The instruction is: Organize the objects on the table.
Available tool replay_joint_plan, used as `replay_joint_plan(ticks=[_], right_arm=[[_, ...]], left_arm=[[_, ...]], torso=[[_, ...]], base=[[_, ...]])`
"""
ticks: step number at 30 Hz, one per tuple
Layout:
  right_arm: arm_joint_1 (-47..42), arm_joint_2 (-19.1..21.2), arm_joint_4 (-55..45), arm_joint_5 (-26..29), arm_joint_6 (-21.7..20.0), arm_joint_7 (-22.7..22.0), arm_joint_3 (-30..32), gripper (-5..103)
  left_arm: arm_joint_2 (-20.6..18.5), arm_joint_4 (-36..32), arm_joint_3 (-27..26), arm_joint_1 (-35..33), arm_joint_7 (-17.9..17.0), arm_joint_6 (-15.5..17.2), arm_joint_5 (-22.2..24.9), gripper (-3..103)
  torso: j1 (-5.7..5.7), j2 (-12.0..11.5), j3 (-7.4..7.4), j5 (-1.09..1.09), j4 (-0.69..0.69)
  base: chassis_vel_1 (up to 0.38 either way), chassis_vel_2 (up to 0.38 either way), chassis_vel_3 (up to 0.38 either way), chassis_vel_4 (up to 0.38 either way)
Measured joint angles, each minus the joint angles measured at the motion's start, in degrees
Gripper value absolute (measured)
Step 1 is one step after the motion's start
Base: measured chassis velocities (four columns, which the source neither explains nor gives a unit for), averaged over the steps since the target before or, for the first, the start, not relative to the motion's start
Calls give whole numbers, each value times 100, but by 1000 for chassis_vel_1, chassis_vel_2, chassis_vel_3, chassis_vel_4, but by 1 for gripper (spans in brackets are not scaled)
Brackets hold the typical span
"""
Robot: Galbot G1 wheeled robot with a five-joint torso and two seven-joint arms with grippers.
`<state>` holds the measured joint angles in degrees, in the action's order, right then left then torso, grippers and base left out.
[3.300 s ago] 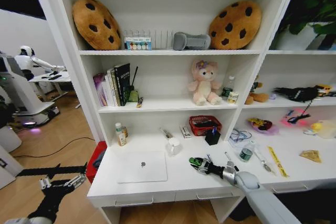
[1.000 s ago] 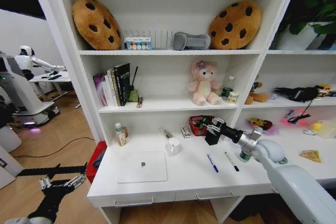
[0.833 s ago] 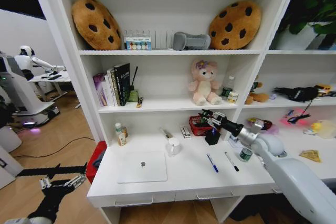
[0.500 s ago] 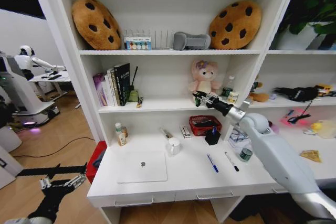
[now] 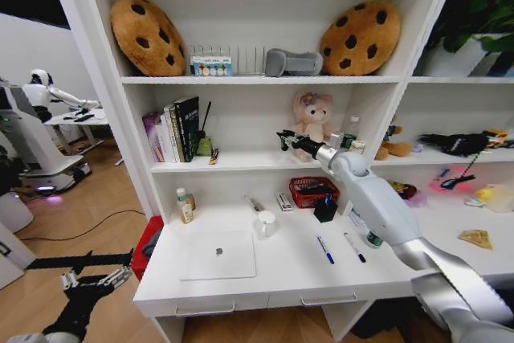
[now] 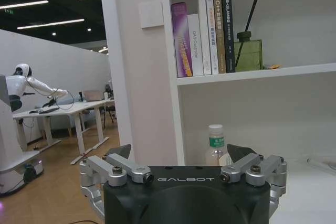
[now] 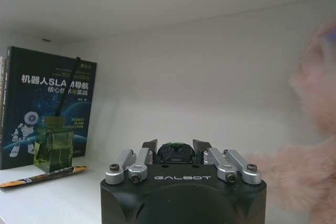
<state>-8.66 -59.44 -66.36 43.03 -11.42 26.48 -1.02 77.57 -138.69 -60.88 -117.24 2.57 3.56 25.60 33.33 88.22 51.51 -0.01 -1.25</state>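
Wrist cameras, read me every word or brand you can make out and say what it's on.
"GALBOT": left gripper housing.
"GALBOT": right gripper housing.
"机器人SLAM导航", "ROBOT SLAM NAVIGATION": dark book cover.
Book spines and water bottle label: too small to read.

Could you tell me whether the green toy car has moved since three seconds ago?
Yes. The right gripper has lifted the green toy car from the table up beside the plush bear.

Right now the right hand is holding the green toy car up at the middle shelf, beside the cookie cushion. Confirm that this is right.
Not quite. The right hand does hold the green toy car at the middle shelf, but it is beside the pink plush bear, not a cookie cushion; those sit one shelf higher. The head view shows this.
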Motion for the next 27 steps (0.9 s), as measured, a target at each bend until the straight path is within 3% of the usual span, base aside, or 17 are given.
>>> replay_joint_plan(ticks=[8,12,27], right_arm=[[59,-719,580,-466,325,-134,-127,36],[89,-847,696,-517,417,-219,-176,36],[-230,-607,389,-644,600,-275,14,36]], left_arm=[[0,0,0,0,0,0,0,100],[0,0,0,0,0,0,0,100],[0,0,0,0,0,0,0,100]], torso=[[0,0,0,0,3],[0,0,0,0,1],[0,0,0,2,0]], base=[[0,0,0,0],[0,0,0,0],[0,0,0,0]])
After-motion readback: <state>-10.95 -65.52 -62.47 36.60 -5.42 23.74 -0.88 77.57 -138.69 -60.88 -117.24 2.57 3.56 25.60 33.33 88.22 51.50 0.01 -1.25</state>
